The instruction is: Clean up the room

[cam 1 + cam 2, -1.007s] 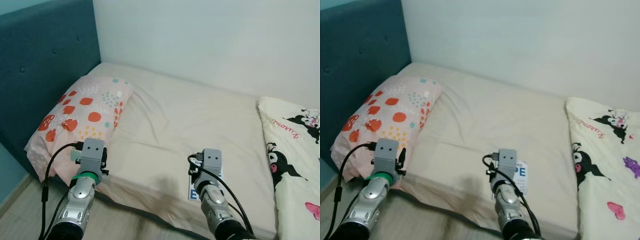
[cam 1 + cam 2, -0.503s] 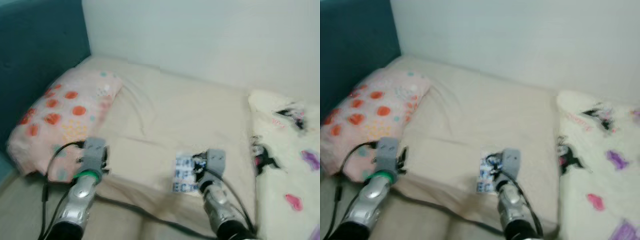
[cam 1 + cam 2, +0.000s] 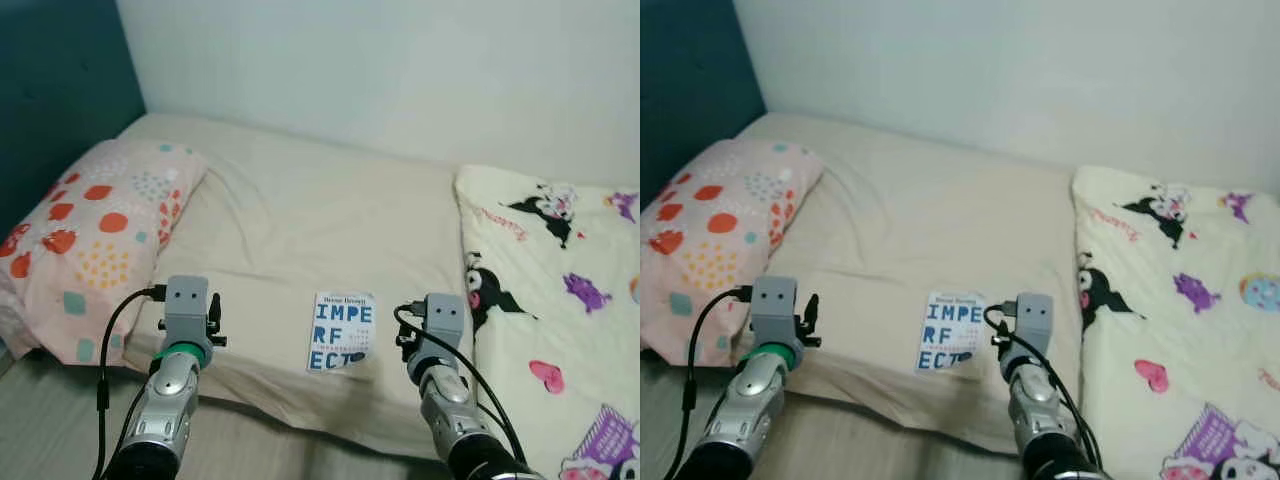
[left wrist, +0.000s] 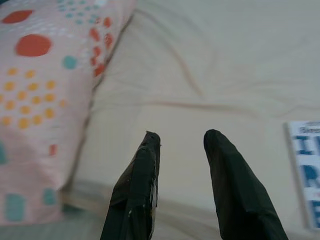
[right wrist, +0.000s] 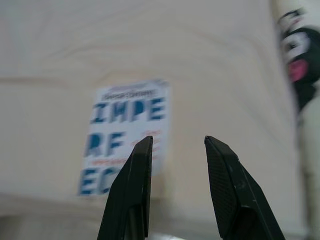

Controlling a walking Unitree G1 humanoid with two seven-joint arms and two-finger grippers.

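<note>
book now clear of our right arm, near the bed's front edge

swung to the right, our head view has pushed the pillow (image 3: 95,235) toward the left edge and brought far more of the cartoon-print blanket (image 3: 560,300) into sight; since the whole picture slid together, we read that as our own turn, not as the things moving. a second ago the book sat half hidden behind our right arm; now the book (image 3: 340,331) lies fully in sight on the cream sheet (image 3: 330,220), between our two arms.

we judge the coming move turns on this: the book lies just to the left of our right gripper (image 5: 175,145) and a little ahead of it, so the right arm is clearly the nearer one. our left gripper (image 4: 180,137) points at bare sheet beside the pillow, with the book only at the far side of its view. the book's long axis runs away from us, up the bed, its near short edge close to the front edge of the mattress. it lies flat, so the fingers would have to take it at an edge, which looks awkward on soft bedding.

both pairs of jaws stand apart and hold nothing.

the right wrist picture is blurred, so the small print on the cover cannot be read. the book's thickness is hard to judge from above, and the blanket is cut off at the right edge.
</note>
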